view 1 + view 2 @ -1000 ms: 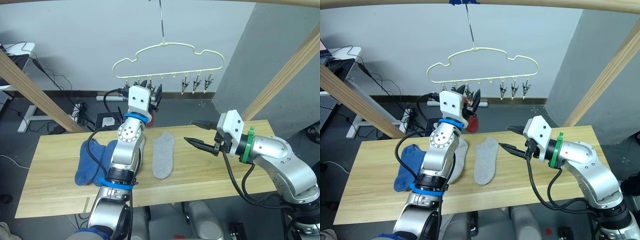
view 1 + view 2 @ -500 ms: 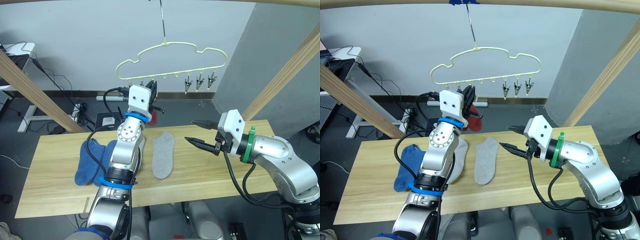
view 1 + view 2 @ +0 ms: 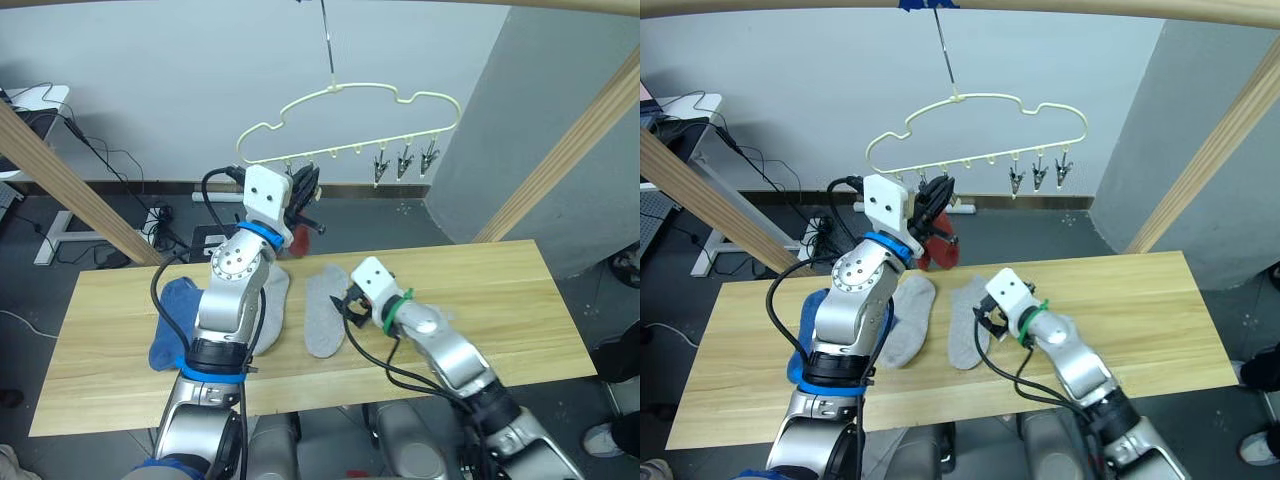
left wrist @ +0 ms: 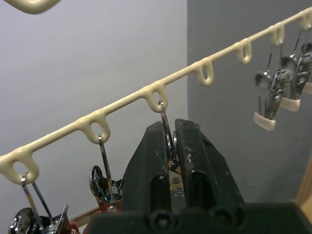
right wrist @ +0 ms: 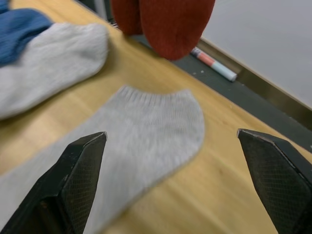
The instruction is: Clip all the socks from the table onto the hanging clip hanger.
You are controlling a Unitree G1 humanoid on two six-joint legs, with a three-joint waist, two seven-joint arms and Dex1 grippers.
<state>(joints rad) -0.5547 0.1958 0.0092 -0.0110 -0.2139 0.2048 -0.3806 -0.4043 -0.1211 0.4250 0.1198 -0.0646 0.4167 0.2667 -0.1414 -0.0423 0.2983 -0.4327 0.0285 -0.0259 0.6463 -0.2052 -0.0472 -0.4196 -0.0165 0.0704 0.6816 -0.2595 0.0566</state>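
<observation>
Head views: counted two grey socks (image 3: 970, 320) flat on the table (image 3: 1140, 310), a blue pair (image 3: 812, 318) at the left, red socks (image 3: 937, 250) dangling off the clip hanger (image 3: 975, 130), three spare clips. Left wrist view: left gripper (image 4: 171, 141) raised, clenched on a clip (image 4: 165, 127) under the hanger bar. Right wrist view: right gripper (image 5: 175, 151) low over the table, fingers spread wide, a grey sock's cuff between them.

Ribbed knit grey sock (image 5: 141, 131) on matt, grained wooden table (image 5: 214, 195).
</observation>
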